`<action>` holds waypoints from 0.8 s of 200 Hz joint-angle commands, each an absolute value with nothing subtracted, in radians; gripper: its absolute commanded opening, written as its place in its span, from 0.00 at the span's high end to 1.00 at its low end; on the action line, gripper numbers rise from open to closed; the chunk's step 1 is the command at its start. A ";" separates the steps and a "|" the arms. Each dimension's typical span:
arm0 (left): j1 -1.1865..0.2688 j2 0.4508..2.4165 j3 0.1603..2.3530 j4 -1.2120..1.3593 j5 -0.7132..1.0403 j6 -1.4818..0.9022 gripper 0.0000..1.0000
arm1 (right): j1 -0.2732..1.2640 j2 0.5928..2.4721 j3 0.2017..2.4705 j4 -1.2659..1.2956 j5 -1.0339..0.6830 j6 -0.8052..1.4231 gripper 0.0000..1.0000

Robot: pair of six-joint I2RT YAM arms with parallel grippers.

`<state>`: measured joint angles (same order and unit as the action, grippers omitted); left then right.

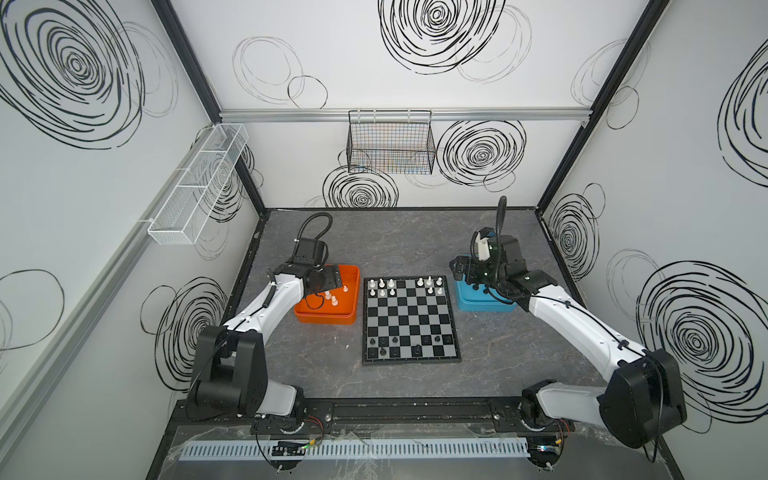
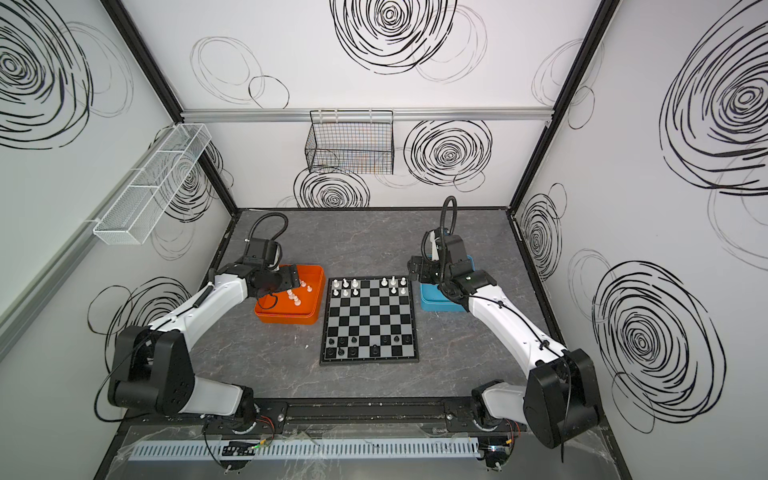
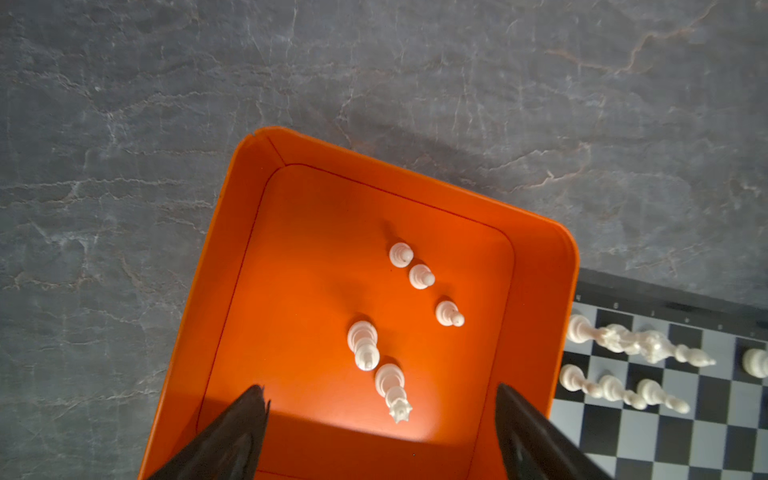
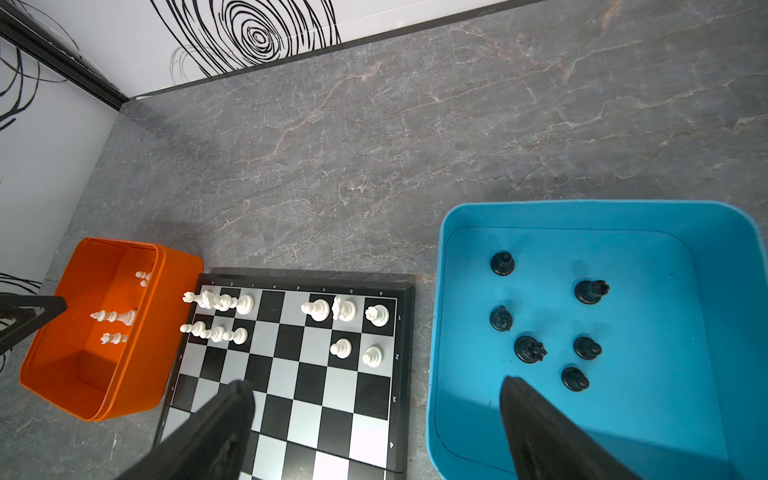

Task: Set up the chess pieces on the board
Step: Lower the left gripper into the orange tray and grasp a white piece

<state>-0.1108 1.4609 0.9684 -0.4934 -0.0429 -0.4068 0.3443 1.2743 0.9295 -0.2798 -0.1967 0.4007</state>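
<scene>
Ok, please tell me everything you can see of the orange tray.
The orange tray is a rectangular box with rounded corners and a smooth, plastic-looking surface, open on top. It sits flat on the grey marbled table, just left of the board, near its far end. Five white chess pieces stand on its floor. The left hand hovers over it, jaws open, holding nothing.

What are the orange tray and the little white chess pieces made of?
The orange tray is probably plastic: smooth and slightly glossy, with rounded moulded corners. The white chess pieces are likely plastic too, with a soft shine on their knobs.
</scene>
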 commanded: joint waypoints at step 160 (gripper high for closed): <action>-0.097 1.686 1.106 -0.595 -0.066 -0.400 0.45 | 0.295 1.313 0.906 -0.297 -0.236 0.367 0.05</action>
